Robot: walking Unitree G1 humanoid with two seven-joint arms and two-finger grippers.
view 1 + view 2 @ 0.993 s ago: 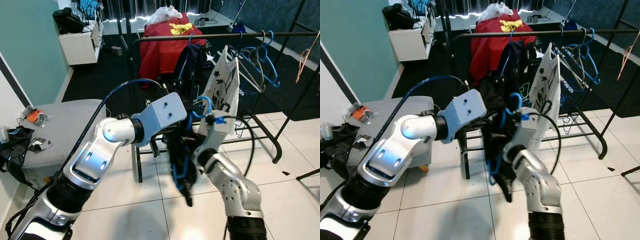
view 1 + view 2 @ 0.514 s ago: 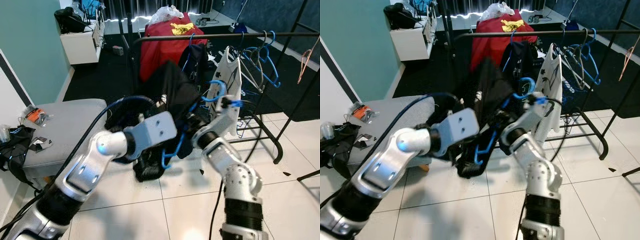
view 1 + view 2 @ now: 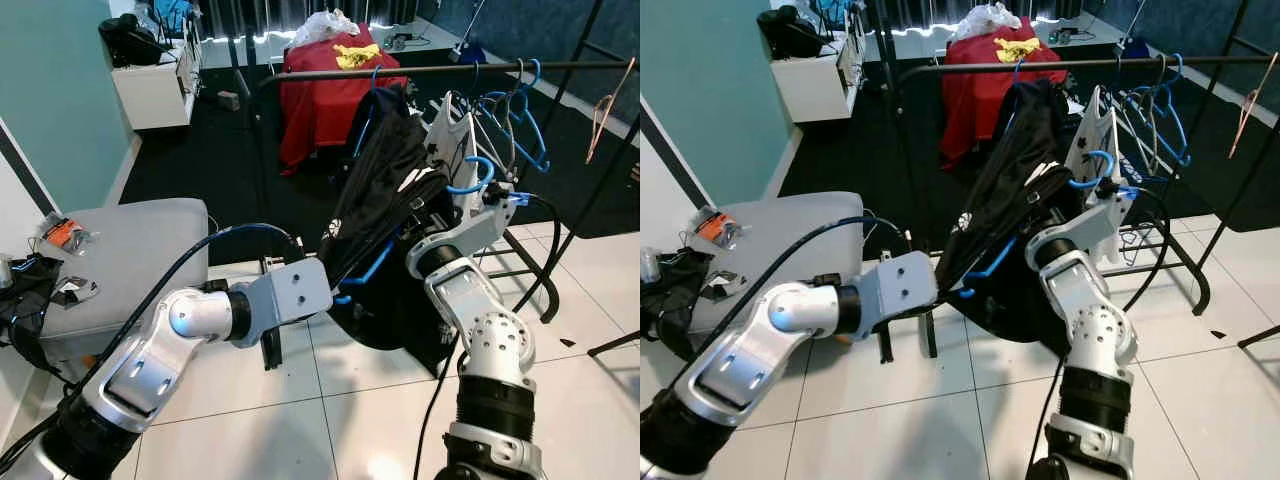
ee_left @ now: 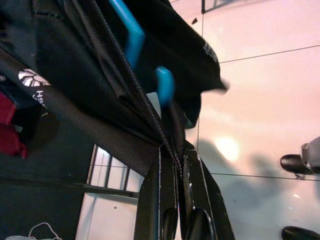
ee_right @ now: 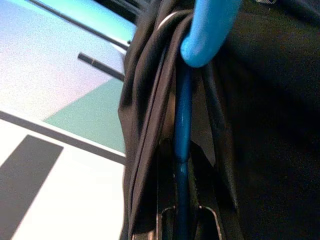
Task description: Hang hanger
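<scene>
Two grippers at work on one blue hanger (image 3: 372,268) draped in a black garment (image 3: 385,190), held up in front of the clothes rail (image 3: 440,70). Left gripper (image 4: 175,165) low on the garment's hem, fingers (image 4: 165,185) pinched together on a fold of black fabric. Right gripper (image 5: 182,165) higher up, close to the neck of the hanger, fingers clamped on the blue bar with cloth bunched around it. Hanger tilted, lower end near the left gripper, upper end toward the right arm. Blue hook (image 3: 470,172) just above the right wrist, beside the white printed shirt (image 3: 450,130) hanging from the rail, not over the rail. Garment stretched diagonally between the two arms, bulk of it sagging toward the white tiled floor (image 3: 300,400). Further along the rail, several bare blue hangers (image 3: 515,110) and a dark garment (image 3: 1025,110). Behind the rail, a red cloth (image 3: 325,85) over a chair or stand. At the robot's left, a grey cushioned bench (image 3: 120,245) with small clutter on it, and a teal wall (image 3: 50,100).
</scene>
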